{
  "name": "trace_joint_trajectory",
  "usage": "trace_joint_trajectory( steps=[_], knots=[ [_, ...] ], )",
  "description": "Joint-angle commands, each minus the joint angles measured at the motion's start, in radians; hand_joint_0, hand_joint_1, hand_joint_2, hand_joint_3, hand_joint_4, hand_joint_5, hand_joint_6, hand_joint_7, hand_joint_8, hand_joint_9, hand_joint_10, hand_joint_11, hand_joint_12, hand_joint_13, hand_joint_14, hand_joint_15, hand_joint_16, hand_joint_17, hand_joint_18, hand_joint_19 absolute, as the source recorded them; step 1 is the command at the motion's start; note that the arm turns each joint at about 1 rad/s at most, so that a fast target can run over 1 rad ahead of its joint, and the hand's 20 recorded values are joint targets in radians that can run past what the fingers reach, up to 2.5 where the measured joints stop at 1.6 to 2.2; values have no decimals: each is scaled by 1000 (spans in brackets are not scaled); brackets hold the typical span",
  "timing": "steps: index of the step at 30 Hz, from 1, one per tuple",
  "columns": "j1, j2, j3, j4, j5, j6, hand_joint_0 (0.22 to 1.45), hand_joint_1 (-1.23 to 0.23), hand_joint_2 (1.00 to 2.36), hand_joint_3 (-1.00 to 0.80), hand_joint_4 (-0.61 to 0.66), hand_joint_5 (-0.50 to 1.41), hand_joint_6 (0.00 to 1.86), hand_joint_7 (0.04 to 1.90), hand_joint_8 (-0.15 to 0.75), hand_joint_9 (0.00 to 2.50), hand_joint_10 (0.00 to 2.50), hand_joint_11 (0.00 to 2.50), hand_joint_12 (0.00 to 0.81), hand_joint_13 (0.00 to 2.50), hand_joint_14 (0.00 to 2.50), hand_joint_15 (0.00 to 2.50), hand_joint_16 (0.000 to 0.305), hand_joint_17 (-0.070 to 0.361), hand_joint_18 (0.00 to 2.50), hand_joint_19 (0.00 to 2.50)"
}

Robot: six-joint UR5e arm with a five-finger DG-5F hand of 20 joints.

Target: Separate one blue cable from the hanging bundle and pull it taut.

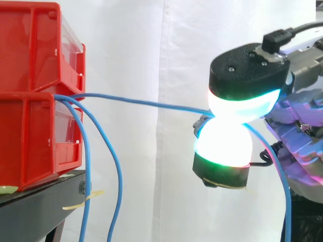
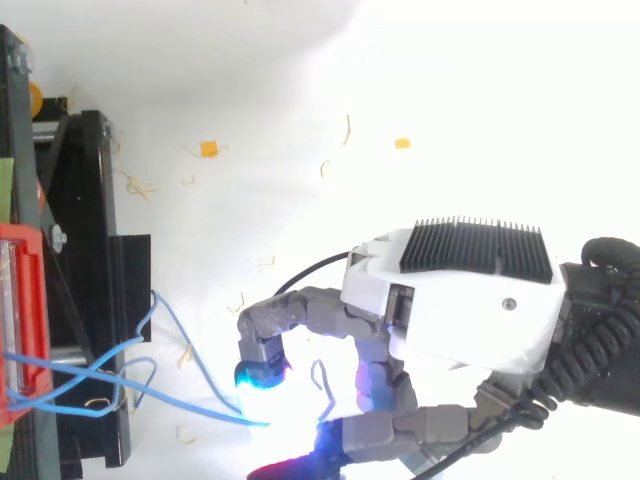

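Fingertips (image 1: 245, 75), thick glowing pads in black caps, white with cyan and green edges: set one above the other and pressed together.

Robot hand (image 2: 470, 310), grey and white, entering from the right. State: closed in a pinch on the item below, which is caught between the two pads.

Thin blue cable (image 1: 141, 102), the task's thing. It leaves the gap between the stacked bins, runs almost level across open air to the pinch, and drops away in front of the hand. It is lifted clear of its neighbours. Only a faint bow shows along the run, so it is judged nearly taut.

Hanging bundle of blue cables (image 1: 120, 181): loose loops falling from the same gap, just beside the stand, well apart from the hand.

Red plastic bins (image 1: 30, 50), two stacked, on a black stand (image 1: 35, 206); white curtain (image 1: 151, 50) behind.

Handling note, a judgement: draw the hand away from the bins along the cable's own line and hold it level. The pinch must be firm, as so thin a cable could slide between the pads. Stop once the bow is gone, since a harder pull may shift the bins.
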Motion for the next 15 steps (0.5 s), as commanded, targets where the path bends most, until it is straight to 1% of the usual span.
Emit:
trace_joint_trajectory(
  steps=[1, 2, 5, 7, 10, 13, 15],
  knots=[
    [0, -1, -18, 3, -1, 0, 683, -802, 1006, -75, 366, 114, 506, 1247, 196, 2006, 24, 710, 330, 1581, 26, 992, 56, 125, 1182, 692],
    [0, -1, -22, 5, -1, 0, 683, -801, 1006, -75, 367, 114, 506, 1251, 203, 2006, 25, 698, 332, 1581, 26, 998, 56, 125, 1183, 693],
    [0, 1, -61, 9, -1, 0, 682, -799, 1007, -77, 368, 114, 506, 1244, 197, 2005, 25, 706, 331, 1582, 26, 1000, 55, 124, 1182, 691],
    [2, 1, -77, 28, -2, 8, 681, -799, 1007, -75, 368, 114, 506, 1245, 203, 2002, 25, 704, 332, 1582, 26, 998, 55, 124, 1185, 692],
    [8, 1, -77, 74, 3, 9, 682, -799, 1006, -78, 368, 114, 506, 1251, 196, 2003, 25, 693, 334, 1582, 26, 1002, 55, 124, 1186, 699],
    [11, 1, -77, 92, -1, 9, 682, -799, 1007, -78, 366, 114, 506, 1244, 201, 2001, 24, 709, 333, 1583, 24, 999, 55, 124, 1187, 691],
    [11, 1, -77, 92, -1, 9, 681, -799, 1008, -78, 370, 114, 506, 1245, 198, 1998, 26, 712, 332, 1582, 26, 1006, 55, 125, 1188, 693]
  ],
)
